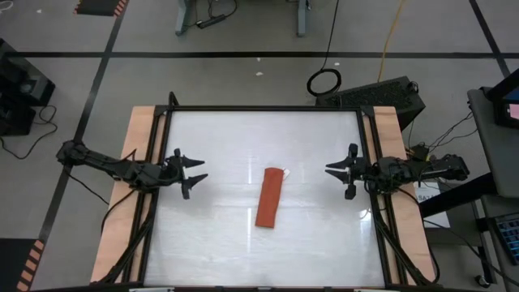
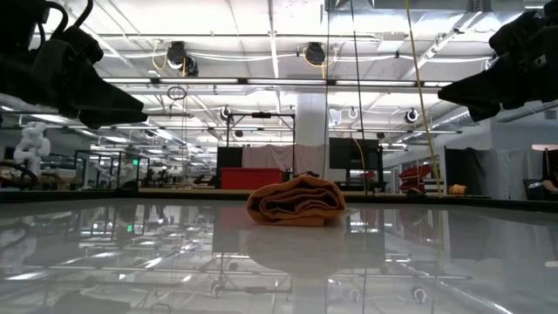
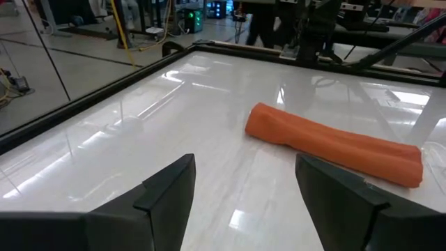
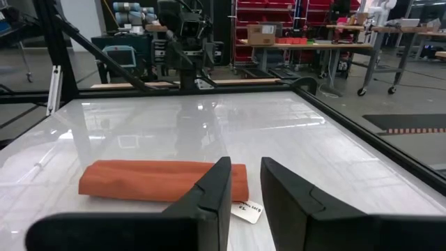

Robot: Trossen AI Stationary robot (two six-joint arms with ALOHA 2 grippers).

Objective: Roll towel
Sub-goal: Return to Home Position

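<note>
The rust-orange towel (image 1: 269, 197) lies rolled into a long tube on the white tabletop, near its middle, its length running near to far. It also shows in the low view (image 2: 296, 202), end on, in the left wrist view (image 3: 334, 143) and in the right wrist view (image 4: 160, 181). A small white tag (image 4: 245, 210) lies at its far end. My left gripper (image 1: 195, 172) is open, above the table to the towel's left. My right gripper (image 1: 334, 170) is open with a narrow gap, above the table to the towel's right. Neither touches the towel.
A black frame (image 1: 263, 109) borders the white tabletop, with wooden strips (image 1: 134, 186) outside it on the left and right. Bare tabletop lies around the towel on all sides. The room beyond shows racks, tables and cables.
</note>
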